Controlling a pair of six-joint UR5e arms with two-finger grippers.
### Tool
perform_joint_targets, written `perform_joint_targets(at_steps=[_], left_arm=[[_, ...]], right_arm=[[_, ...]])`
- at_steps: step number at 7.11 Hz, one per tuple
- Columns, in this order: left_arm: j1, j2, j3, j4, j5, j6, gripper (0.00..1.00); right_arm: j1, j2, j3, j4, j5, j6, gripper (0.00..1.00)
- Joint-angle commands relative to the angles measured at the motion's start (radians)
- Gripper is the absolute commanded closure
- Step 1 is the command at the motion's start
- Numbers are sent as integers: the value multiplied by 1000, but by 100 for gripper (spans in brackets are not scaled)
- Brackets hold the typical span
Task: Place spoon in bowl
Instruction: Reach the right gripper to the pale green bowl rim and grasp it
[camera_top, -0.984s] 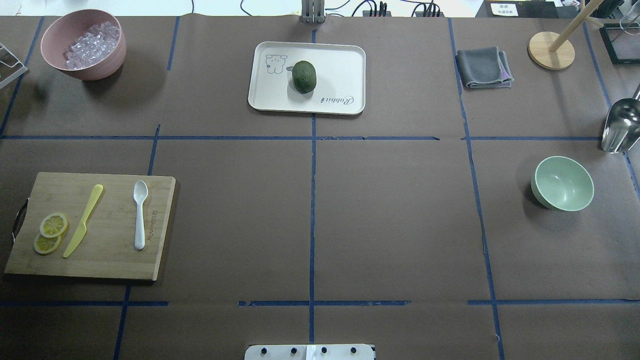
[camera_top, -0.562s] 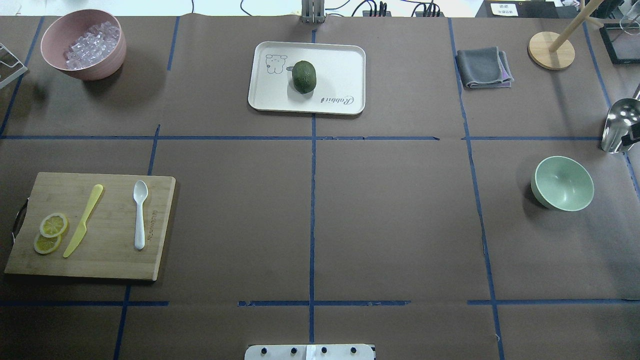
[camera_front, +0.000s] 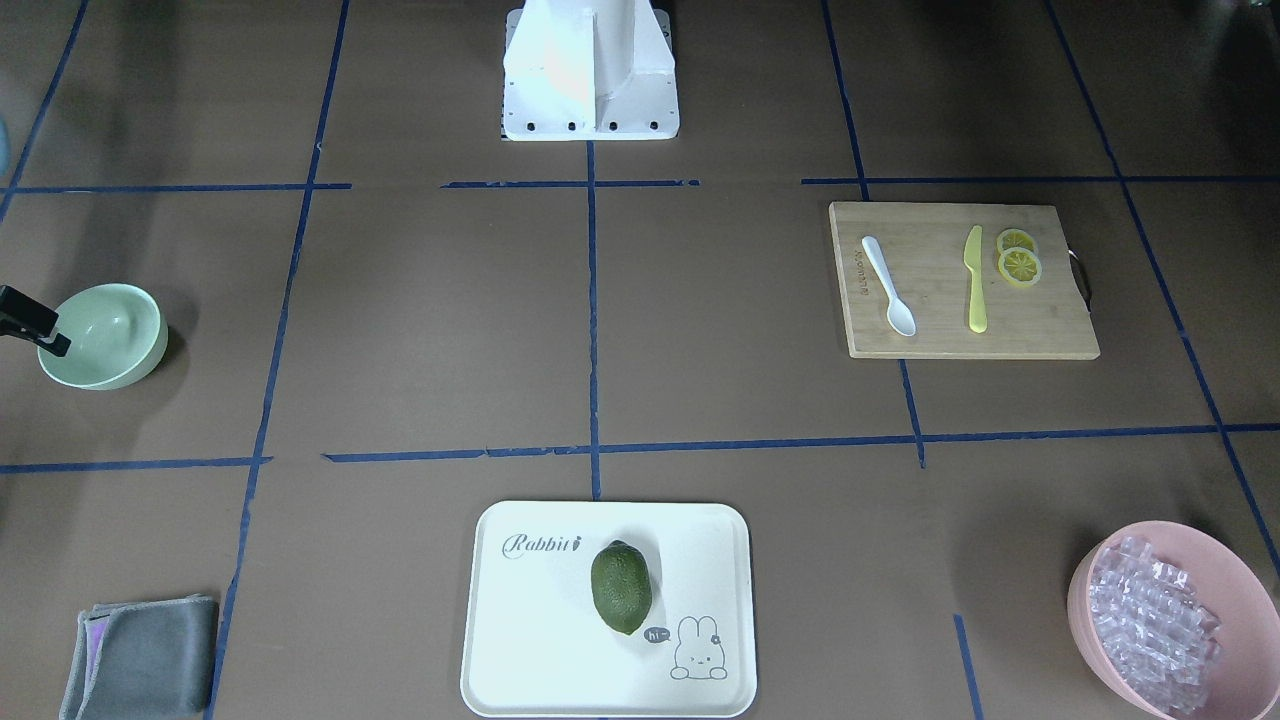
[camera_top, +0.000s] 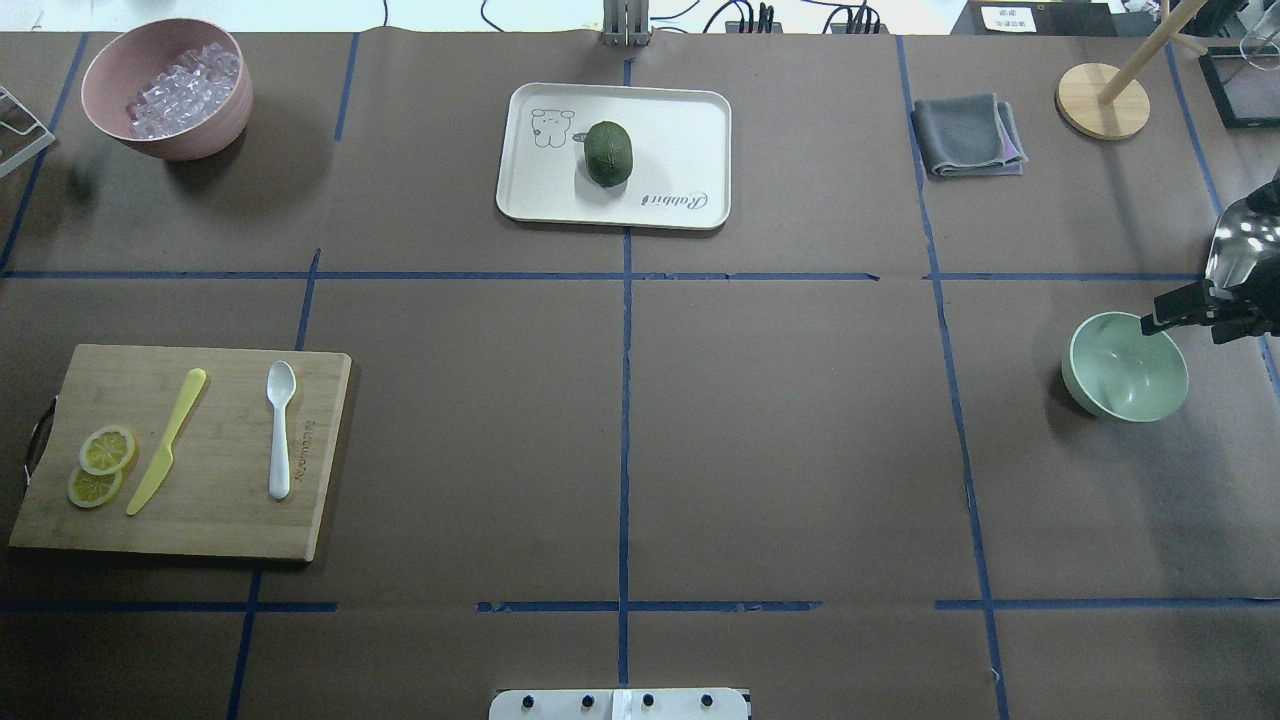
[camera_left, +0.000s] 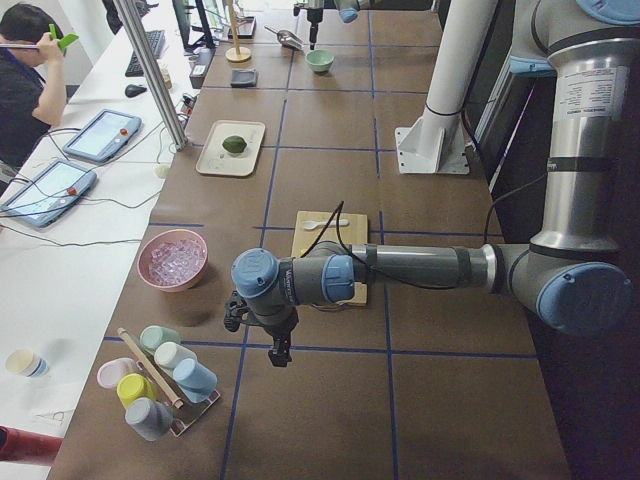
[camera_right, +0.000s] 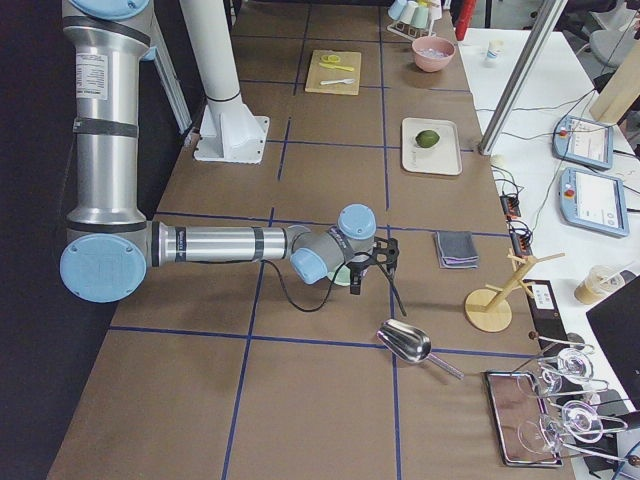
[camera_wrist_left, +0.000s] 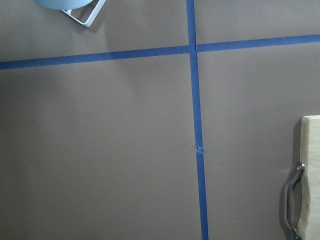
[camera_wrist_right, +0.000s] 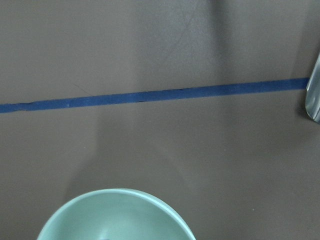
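Observation:
The white spoon (camera_top: 280, 430) lies on a wooden cutting board (camera_top: 230, 510) at the table's left, its scoop pointing away from the robot; it also shows in the front view (camera_front: 888, 285). The mint-green bowl (camera_top: 1120, 375) stands empty at the right, and also in the front view (camera_front: 105, 340). My right gripper (camera_top: 1185, 318) hovers over the bowl's outer rim and looks open and empty; only a tip shows in the front view (camera_front: 30, 322). My left gripper (camera_left: 272, 345) hangs above the table beyond the board's handle end; it is open and empty.
A yellow-green knife (camera_top: 165, 440) and lemon slices (camera_top: 100, 465) share the board. A pink bowl of clear cubes (camera_top: 167, 88) stands far left. A white tray (camera_top: 690, 130) holds a green fruit. A grey cloth (camera_top: 968, 135) and metal scoop (camera_top: 1240, 245) lie near the right gripper.
My right gripper has come in from the right edge and now sits over the mint bowl's rim. The spoon and bowl have not moved.

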Motion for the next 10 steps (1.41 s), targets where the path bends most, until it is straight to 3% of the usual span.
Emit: perform_joint_targets(at_steps=[1, 4, 5, 6, 7, 8, 10], left_arm=[[0, -1, -1, 0, 0, 0, 0], [0, -2, -3, 0, 0, 0, 0], [0, -4, -7, 0, 0, 0, 0], [0, -4, -10, 0, 0, 0, 0], [0, -4, -12, 0, 0, -2, 0], [0, -4, -15, 0, 0, -2, 0], [0, -4, -18, 0, 0, -2, 0]], right_arm=[[-19, -7, -38, 7, -8, 5, 0], [-36, -9, -43, 13, -1, 9, 4], [-36, -9, -43, 13, 0, 9, 22], [-36, -13, -42, 13, 2, 8, 64], [-36, -13, -38, 13, 3, 8, 95], [-36, -13, -37, 14, 5, 8, 100], [-33, -35, -28, 80, 9, 6, 100]])
